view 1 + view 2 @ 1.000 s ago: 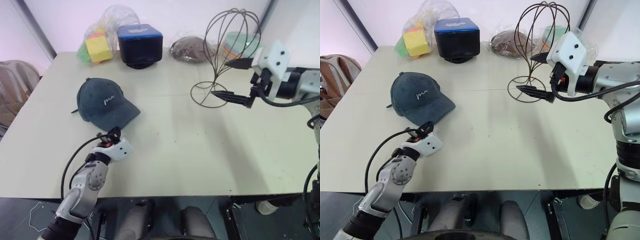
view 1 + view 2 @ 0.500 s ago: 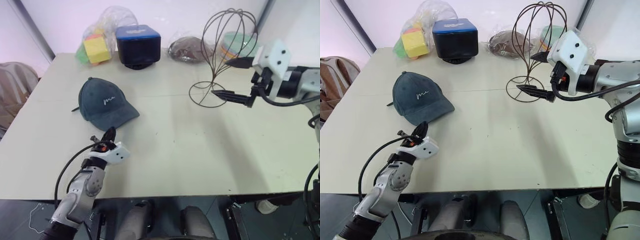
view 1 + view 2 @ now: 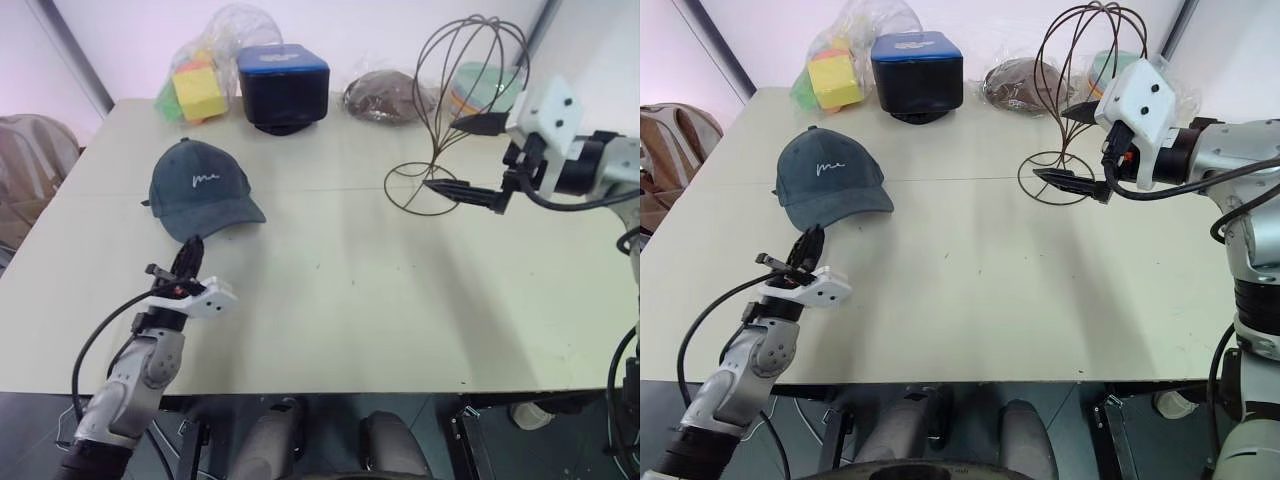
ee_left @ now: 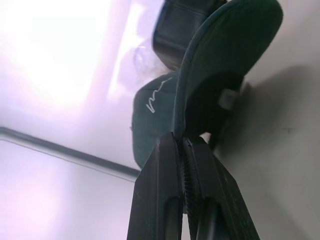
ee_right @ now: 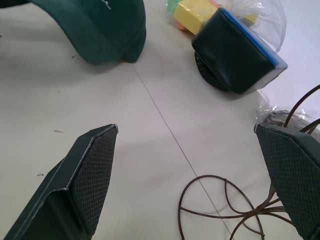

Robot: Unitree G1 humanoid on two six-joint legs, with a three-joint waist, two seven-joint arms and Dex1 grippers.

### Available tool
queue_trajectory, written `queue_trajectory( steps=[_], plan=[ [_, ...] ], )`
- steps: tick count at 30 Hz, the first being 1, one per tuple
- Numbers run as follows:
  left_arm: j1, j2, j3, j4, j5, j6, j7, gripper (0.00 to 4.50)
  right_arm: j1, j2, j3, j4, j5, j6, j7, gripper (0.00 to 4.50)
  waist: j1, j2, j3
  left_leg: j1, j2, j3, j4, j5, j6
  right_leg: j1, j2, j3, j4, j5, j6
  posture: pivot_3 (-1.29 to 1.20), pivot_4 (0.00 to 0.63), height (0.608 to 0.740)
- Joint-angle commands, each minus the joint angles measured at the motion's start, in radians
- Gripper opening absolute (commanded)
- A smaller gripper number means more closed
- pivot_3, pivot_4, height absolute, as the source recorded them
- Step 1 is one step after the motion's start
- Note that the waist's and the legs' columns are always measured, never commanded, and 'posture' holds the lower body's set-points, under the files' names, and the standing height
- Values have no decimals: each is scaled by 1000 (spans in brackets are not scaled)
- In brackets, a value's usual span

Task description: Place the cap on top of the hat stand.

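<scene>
1. I'm seeing my left gripper [image 3: 190, 250] pinching shut on the brim of the dark teal fabric baseball cap [image 3: 200, 188], lifting it off the pale table [image 3: 340, 290].
2. My right gripper [image 3: 460, 155] is hanging wide open, empty, beside the thin dark wire hat stand [image 3: 455, 110].

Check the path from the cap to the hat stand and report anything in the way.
The table between the cap and the hat stand lies bare. The only thing close is the right hand, held open beside the stand's stem above the ring base. The left hand is shut on the cap's brim.
</scene>
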Motion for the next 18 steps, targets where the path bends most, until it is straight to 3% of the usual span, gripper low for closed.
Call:
queue_trajectory(
  steps=[1, 18],
  plan=[
    [-30, 16, 66, -80, -2, -29, 8, 23, -32, -35, -28, 18, -9, -28, 14, 4500, 1, 0, 0, 0, 0, 0, 0, 0, 0, 0, 0, 0, 0, 0, 0, 0, 150, 740],
    [-274, 12, 140, -180, -78, -43, -118, 23, -30, -175, -87, 181, -58, -126, 56, 4500, 1, -3, 2, 0, 0, 0, 1, 0, 0, 0, 0, -1, 0, 0, 0, 0, 150, 740]
  ],
)
